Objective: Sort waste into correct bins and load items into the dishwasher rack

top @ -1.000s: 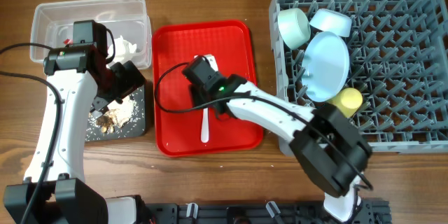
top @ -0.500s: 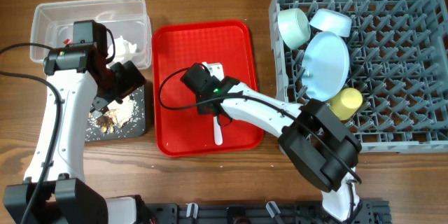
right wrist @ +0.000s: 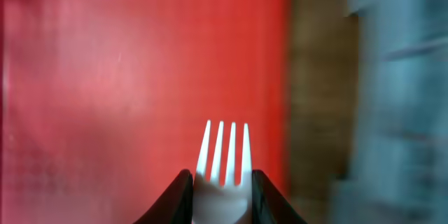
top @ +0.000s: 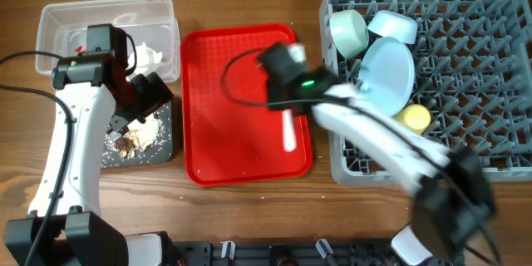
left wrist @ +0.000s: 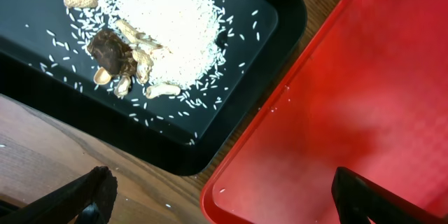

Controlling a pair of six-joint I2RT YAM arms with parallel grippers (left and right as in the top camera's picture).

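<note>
A wooden table [top: 249, 0] is serving as the work surface, with a red tray [top: 224, 116] lying at its middle. Over the tray's right edge a white fork [right wrist: 224, 161] is being gripped by its neck in the right gripper [right wrist: 222, 179], with the fingers closed on both sides and the tines pointing forward. It is probably being held there for loading into the grey rack [top: 482, 133] just beside it, where a plate [top: 389, 75], two bowls and a yellow cup [top: 411, 118] are already being kept on edge between the pegs. The left gripper [left wrist: 224, 190] is being held spread open and empty above the black tray [left wrist: 175, 161], where the rice [left wrist: 168, 28] is being collected as waste.
</note>
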